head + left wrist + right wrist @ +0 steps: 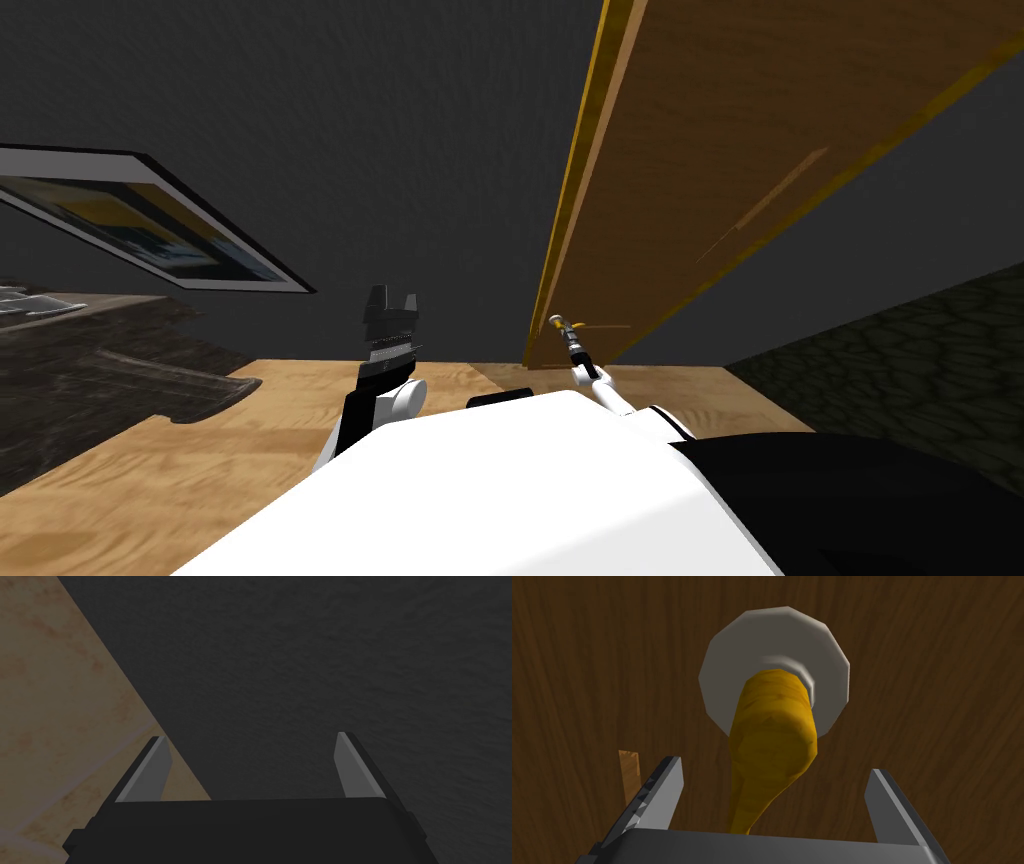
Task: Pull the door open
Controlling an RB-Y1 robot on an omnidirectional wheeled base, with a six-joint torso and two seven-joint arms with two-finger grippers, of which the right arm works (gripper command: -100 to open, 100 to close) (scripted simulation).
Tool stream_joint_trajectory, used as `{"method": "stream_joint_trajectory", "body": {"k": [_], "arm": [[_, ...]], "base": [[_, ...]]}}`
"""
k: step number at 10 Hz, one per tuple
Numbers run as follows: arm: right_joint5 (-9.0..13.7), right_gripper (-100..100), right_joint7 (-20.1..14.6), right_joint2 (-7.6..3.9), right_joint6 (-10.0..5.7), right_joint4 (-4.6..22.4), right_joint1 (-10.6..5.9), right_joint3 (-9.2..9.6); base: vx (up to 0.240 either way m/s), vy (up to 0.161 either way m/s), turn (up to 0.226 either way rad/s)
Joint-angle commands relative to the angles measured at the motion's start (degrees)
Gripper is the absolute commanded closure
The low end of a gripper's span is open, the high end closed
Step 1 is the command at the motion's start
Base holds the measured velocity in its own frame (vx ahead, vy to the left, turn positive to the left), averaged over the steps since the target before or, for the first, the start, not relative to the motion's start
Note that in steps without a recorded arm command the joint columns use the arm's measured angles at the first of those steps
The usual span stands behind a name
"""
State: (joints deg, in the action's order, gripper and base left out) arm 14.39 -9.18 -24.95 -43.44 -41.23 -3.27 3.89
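Right gripper spread wide, yellow handle between its blades, against the door. Rigid lever, probably slick: clamp its shaft. Left gripper gapes too.

The head camera looks steeply down and forward, over floor, wall and door. The right wrist camera sits close to the door, facing the handle between its fingers; the head view shares that handle. The left wrist camera faces the wall, with probably floor past one of its fingers.
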Motion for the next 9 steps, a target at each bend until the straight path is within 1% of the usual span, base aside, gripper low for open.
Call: {"method": "stream_joint_trajectory", "body": {"k": [1,2,7,8,9], "arm": [[0.00,-100,0.00,0.00,0.00,0.00,0.00,0.00],[0.00,100,0.00,0.00,0.00,0.00,0.00,0.00],[0.00,100,0.00,0.00,0.00,0.00,0.00,0.00],[-0.13,100,-1.05,-0.89,-0.84,-0.21,0.68,0.83],[-0.23,100,-1.73,-1.49,-1.44,-0.36,1.15,1.39]], "base": [[0.091,-0.006,0.021],[-0.015,0.001,-0.016],[-0.016,-0.001,0.000],[-0.117,-0.050,0.154],[-0.199,-0.092,0.185]]}}
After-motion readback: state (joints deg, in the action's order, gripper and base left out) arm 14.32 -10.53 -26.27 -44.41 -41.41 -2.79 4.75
